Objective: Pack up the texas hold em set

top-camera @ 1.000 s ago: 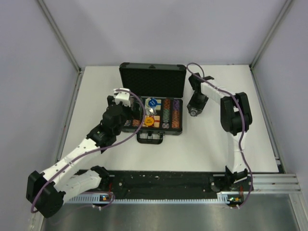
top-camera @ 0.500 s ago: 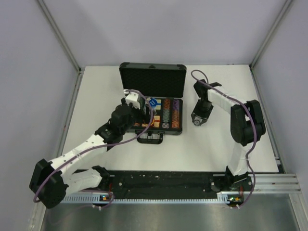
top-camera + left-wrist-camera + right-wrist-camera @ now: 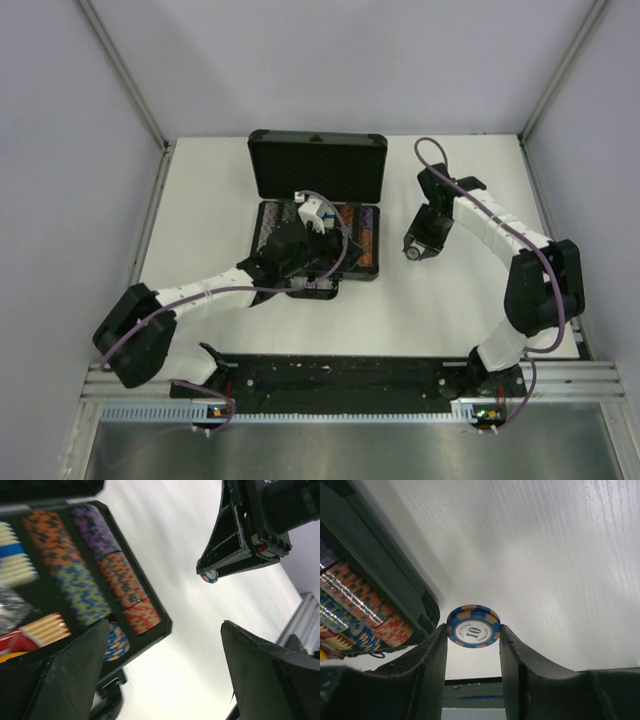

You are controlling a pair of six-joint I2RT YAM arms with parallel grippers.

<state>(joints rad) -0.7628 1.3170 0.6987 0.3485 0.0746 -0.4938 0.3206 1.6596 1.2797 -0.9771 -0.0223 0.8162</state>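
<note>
The black case [image 3: 317, 167] of the texas hold em set lies open, lid upright at the back, handle [image 3: 312, 290] toward me. Rows of multicoloured chips [image 3: 355, 238] fill its right side, with orange, purple and red stacks [image 3: 100, 565] in the left wrist view. My left gripper [image 3: 330, 228] hovers over the case's right half, open and empty [image 3: 165, 630]. To the right of the case, above the white table, my right gripper [image 3: 412, 248] is shut on a blue and orange chip [image 3: 473, 626] marked 10, held by its edges. That chip [image 3: 210, 576] also shows in the left wrist view.
The white table [image 3: 450, 300] lies inside grey walls with metal posts. A black rail [image 3: 340, 380] with both arm bases runs along the near edge. The case's right wall [image 3: 395, 580] stands just left of the held chip.
My left arm has swung right, from the case's left edge to above its right half. My right arm has drawn toward me with the chip, beside the case.
</note>
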